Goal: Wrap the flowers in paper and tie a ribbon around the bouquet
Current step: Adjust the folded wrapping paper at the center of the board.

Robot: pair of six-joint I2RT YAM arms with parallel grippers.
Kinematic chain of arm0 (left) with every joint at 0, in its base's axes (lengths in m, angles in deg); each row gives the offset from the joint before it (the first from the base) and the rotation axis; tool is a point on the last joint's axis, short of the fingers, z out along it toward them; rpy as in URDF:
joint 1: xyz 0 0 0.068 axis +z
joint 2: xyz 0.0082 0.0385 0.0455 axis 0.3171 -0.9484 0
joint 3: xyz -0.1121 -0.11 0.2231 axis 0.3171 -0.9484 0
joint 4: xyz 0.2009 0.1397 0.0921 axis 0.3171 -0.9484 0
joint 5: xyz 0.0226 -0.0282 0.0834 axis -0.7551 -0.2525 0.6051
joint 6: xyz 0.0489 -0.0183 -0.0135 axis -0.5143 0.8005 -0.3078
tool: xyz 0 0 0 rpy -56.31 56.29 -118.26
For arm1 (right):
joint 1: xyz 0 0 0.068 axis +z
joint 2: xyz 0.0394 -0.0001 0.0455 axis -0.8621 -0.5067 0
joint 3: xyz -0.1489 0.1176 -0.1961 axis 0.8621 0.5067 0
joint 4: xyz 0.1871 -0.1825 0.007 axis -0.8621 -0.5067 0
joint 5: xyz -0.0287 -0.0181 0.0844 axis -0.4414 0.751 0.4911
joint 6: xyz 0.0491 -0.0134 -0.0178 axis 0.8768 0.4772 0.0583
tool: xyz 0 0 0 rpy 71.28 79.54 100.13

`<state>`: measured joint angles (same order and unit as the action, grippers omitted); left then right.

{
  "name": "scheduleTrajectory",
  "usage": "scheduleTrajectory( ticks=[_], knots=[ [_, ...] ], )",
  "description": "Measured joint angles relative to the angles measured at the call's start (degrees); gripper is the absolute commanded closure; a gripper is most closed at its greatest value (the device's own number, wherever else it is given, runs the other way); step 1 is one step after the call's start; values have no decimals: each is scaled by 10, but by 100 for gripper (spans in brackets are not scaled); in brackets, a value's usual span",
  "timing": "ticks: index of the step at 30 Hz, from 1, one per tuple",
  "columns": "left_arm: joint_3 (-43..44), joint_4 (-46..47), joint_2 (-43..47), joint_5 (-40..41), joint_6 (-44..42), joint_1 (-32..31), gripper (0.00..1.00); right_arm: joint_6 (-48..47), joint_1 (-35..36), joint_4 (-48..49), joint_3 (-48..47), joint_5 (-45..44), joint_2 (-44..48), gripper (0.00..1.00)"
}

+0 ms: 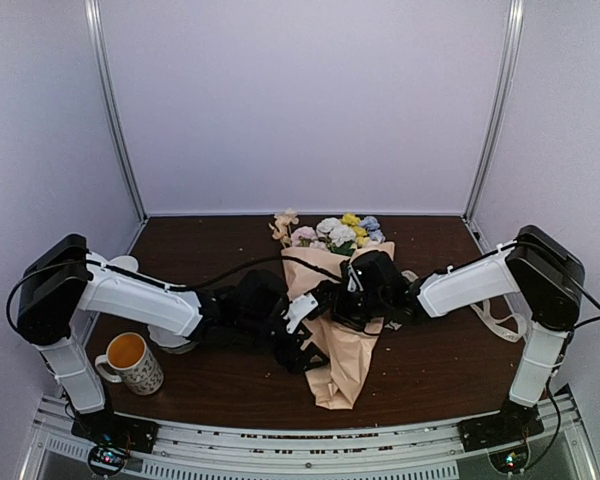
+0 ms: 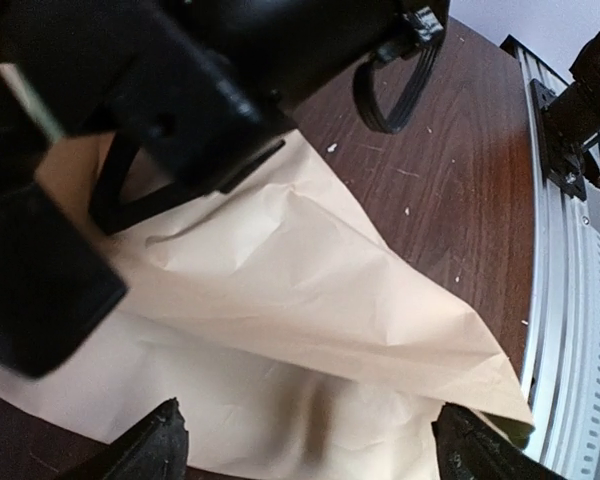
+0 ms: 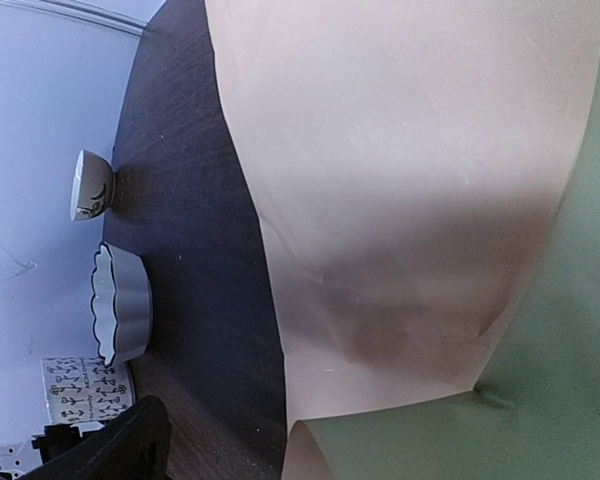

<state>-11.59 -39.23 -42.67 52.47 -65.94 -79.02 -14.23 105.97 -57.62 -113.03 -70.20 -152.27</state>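
Note:
The bouquet lies mid-table as a peach-tan paper cone, narrow end toward the front edge. The flowers stick out of its far end, pastel heads bunched together. The paper fills the left wrist view, and in the right wrist view it shows a sage-green strip. My left gripper is open over the cone's lower part, fingertips wide apart with nothing between them. My right gripper is open above the cone's middle; only one finger shows. The ribbon lies loose by the right arm.
A patterned mug with an orange inside stands front left, with a white fluted bowl and a small cup behind it. The two wrists nearly touch over the bouquet. White enclosure walls close in three sides, and a metal rail runs along the front.

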Motion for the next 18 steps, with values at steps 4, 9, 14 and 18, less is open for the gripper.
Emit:
scheduleTrajectory(
  ticks=[4,9,14,18],
  knots=[
    [27,-20,-22,-39,-8,-3,11,2,2,-3,-4,-7,-2,0],
    [30,-39,-23,-78,-13,-7,14,4,5,-4,-4,-13,-2,0],
    [55,-53,-32,-115,-20,-14,11,4,5,-6,-4,-16,-2,0],
    [68,-69,-33,-131,-30,-41,11,3,6,-9,-5,-19,-2,0]
  ],
)
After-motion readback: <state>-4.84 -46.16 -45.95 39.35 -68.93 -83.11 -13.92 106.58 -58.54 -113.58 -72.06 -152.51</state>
